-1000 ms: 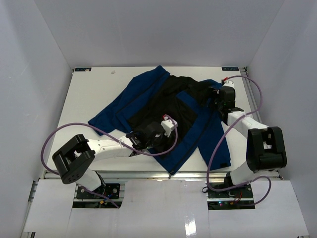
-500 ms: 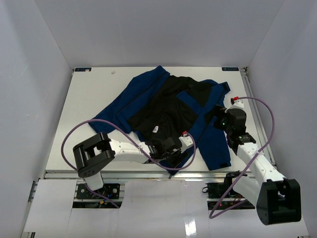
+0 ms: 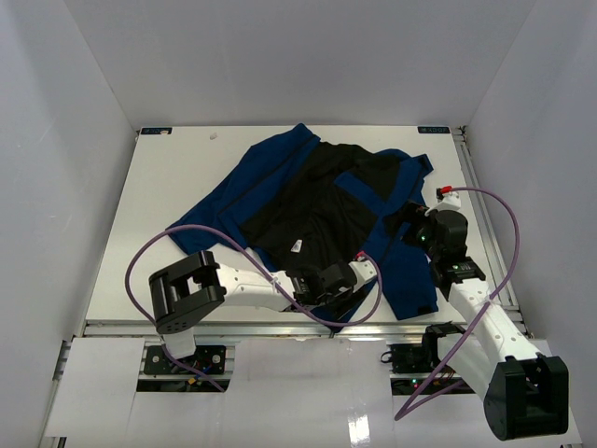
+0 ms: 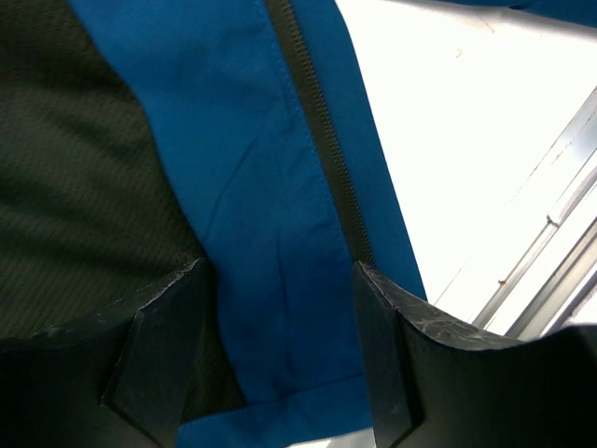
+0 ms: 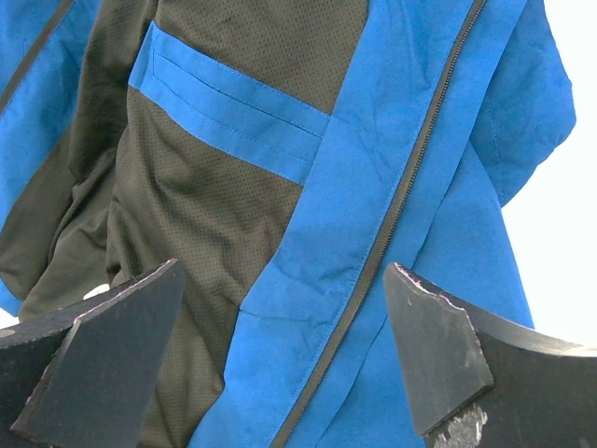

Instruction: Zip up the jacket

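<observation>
The royal-blue jacket (image 3: 270, 177) lies spread open on the white table (image 3: 159, 224), its black lining (image 3: 312, 210) facing up. My left gripper (image 3: 341, 287) is low over the jacket's near hem. In the left wrist view it (image 4: 280, 359) stands open, its fingers (image 4: 163, 345) straddling the blue front strip beside the dark zipper tape (image 4: 322, 140). My right gripper (image 3: 411, 227) hovers over the jacket's right front panel. It (image 5: 280, 350) is wide open in the right wrist view, above the blue edge and its zipper line (image 5: 396, 219), holding nothing.
The table's near edge with its metal rail (image 4: 550, 247) runs just past the hem. White walls close in the table on three sides. Purple cables (image 3: 187, 233) loop from both arms. A sleeve (image 3: 210, 219) stretches toward the left.
My left arm has slid from the middle of the lining toward the near hem. The right arm has pulled back from the collar area to the right front panel, with its jaws wider.
</observation>
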`<state>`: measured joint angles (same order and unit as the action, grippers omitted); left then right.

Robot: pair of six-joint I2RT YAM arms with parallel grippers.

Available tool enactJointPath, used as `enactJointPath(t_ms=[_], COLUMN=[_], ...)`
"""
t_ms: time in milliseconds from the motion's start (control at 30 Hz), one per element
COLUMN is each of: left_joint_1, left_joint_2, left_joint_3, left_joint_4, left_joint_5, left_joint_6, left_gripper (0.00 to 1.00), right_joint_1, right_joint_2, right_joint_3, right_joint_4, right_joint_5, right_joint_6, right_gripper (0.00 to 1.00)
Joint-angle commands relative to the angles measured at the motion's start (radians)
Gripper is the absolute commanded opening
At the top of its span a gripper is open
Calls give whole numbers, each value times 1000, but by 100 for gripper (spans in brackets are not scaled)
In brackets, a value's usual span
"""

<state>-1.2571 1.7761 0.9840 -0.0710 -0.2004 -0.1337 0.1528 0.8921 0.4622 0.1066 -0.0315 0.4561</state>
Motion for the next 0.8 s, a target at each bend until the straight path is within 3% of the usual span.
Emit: enactJointPath(t_ms=[0,633,667,700,767], left_joint_1=[-22,-39,-39,-39,-39], left_joint_2=[-84,33,43,53,63], left_joint_3=[-11,47,53,58,68], left_joint_4=[-33,-72,-76,-79,-82], left_joint_5=[-3,13,5,-8,-39], left_joint_6=[9,9,6,2,-20], left_gripper=[74,74,71,61,26], right_joint_1=[2,1,1,1,1], right_joint_2=[-6,-8,-10,-13,-25], right_joint_3=[-14,-23,-22,-21,-22], right_joint_4=[35,28,26,24,18], right_joint_5=[12,59,56,53,43], right_joint_6=[17,27,26,25,21], right_gripper=[94,95,95,95,94])
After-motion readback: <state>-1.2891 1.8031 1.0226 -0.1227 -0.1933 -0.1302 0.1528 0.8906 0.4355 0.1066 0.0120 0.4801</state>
